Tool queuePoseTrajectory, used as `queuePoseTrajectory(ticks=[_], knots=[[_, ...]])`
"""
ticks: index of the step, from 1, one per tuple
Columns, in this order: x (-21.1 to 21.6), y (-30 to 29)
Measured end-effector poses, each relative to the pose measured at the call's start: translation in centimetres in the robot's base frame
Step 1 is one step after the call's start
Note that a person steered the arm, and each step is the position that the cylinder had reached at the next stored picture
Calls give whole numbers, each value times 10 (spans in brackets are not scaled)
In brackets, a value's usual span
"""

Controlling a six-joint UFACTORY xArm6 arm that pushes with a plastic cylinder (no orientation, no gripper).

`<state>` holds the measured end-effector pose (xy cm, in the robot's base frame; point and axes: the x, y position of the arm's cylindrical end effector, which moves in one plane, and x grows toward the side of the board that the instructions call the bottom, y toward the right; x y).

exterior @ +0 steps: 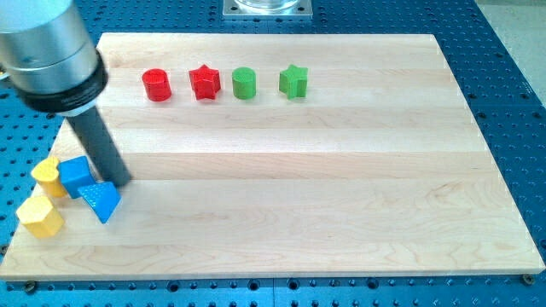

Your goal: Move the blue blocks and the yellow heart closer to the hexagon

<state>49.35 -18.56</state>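
Note:
My tip [119, 181] rests on the board at the view's left, just above the blue triangle [102, 201] and right of the blue cube [76, 176]. The yellow heart [47, 176] sits left of the blue cube, touching it. The yellow hexagon [39, 217] lies below the heart near the board's bottom-left corner. All four blocks form a tight cluster. The rod [95, 145] rises up-left to the arm's silver body.
A row of blocks stands near the view's top: a red cylinder [157, 85], a red star [205, 83], a green cylinder [245, 83] and a green star [293, 81]. The wooden board's left edge [26, 223] runs close by the cluster.

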Motion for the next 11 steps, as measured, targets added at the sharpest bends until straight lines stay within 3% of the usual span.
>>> queuePoseTrajectory(ticks=[1, 3, 4, 5, 6, 8, 9, 10, 11], knots=[[-14, 24], [1, -49], [-30, -45], [-52, -79], [-36, -119], [17, -109], [-2, -102], [-24, -62], [-6, 7]])
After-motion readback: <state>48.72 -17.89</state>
